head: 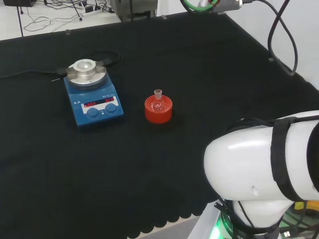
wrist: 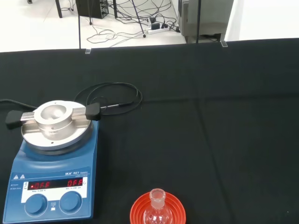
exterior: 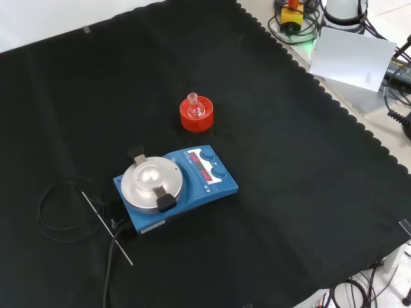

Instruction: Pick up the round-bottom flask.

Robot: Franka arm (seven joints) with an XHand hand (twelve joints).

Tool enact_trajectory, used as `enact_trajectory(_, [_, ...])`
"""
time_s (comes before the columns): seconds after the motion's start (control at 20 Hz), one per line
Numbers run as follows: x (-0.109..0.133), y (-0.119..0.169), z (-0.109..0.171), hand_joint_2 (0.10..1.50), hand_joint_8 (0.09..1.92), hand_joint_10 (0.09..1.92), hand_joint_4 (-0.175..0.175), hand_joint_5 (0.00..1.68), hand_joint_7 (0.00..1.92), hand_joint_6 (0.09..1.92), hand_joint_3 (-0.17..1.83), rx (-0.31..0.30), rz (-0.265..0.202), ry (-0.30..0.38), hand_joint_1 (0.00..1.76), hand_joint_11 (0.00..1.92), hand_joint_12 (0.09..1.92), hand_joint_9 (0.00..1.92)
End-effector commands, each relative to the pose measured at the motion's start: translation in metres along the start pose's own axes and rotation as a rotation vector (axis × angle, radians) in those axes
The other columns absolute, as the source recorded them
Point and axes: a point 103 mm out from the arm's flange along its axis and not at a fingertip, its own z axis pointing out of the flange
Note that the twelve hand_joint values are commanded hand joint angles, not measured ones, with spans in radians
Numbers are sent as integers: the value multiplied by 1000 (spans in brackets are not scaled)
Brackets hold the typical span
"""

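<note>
Honestly, can't tell the hand's state from these views; nothing touches the flask. White arm link sits at the head view's lower right, well apart from the ware.

Round-bottom flask stands upright in a red ribbed ring stand, bulb seated down in the ring, neck pointing straight up, long axis vertical. Clear glass; contents not readable. In the front view the flask on its stand is near the cloth's middle, above the stirrer. In the wrist view the flask shows neck-up inside the stand.

Blue magnetic stirrer hotplate is left of the flask in the head view, near but apart, round metal top plate with a dished block on it, red lit display and two knobs on its front. Black cable loops on the black cloth left of the hotplate in the front view, with a thin metal probe rod lying across it.
</note>
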Motion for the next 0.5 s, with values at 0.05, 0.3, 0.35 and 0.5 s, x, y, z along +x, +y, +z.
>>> enact_trajectory(0.05, [1,1,0,1074,784,835,-19,278,273,529,619,-1,1,-14,403,213,1348,429])
enact_trajectory(0.3, [0,3,0,1268,543,699,-10,272,5,363,342,-3,5,-16,97,4,1324,131])
enact_trajectory(0.35, [0,4,0,1278,535,696,-9,273,2,345,326,-4,7,-15,87,1,1320,124])
enact_trajectory(0.5, [-7,5,2,1288,526,693,-9,275,0,326,310,-4,16,-9,77,0,1315,117])
